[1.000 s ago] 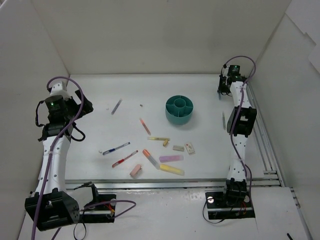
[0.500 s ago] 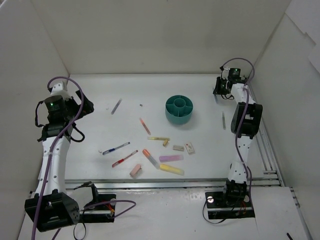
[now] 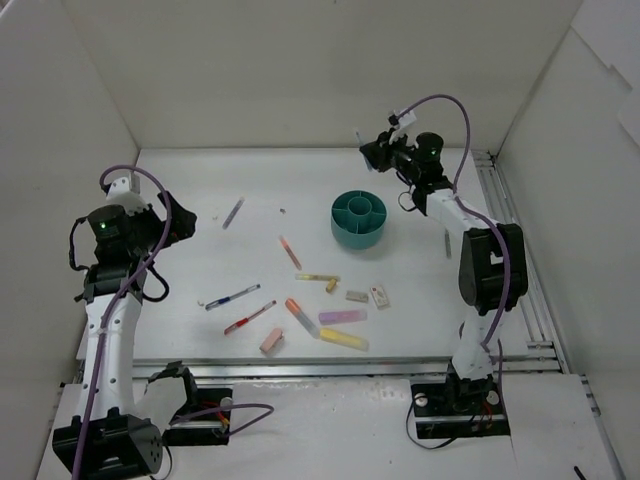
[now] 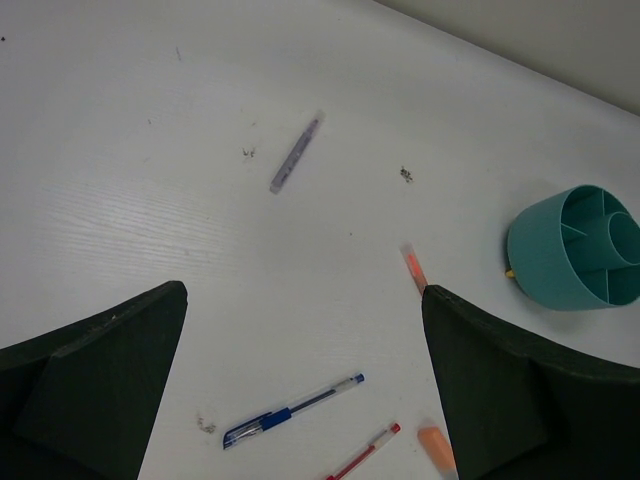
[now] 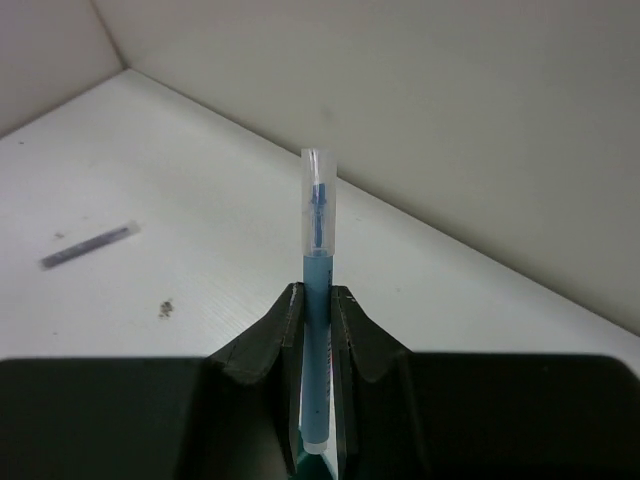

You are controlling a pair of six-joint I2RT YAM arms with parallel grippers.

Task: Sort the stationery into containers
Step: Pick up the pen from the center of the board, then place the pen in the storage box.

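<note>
Stationery lies scattered over the white counter (image 3: 320,175), mostly in its near middle. The right hand (image 5: 317,296) is raised over the far side, beyond the teal cup (image 3: 357,237), and its fingers are pinched tight on a blue pen with a clear cap (image 5: 318,215), whose capped end sticks out past the fingertips. The left hand (image 4: 304,291) hangs over the left side with its fingers spread wide and nothing between them. The cup stands upright right of centre, its dividers in view.

Near the front edge lie a yellow highlighter (image 3: 343,339), a purple highlighter (image 3: 342,316) just beyond it, and an orange highlighter (image 3: 298,312) to their left. Further left are a red pen (image 3: 250,317) and a second blue pen (image 3: 232,296); a grey pen (image 3: 233,212) lies apart toward the far left. A pink eraser (image 3: 271,341) sits at the front, while a beige eraser (image 3: 357,296) and a white eraser (image 3: 380,295) lie side by side on the cup's near side.
</note>
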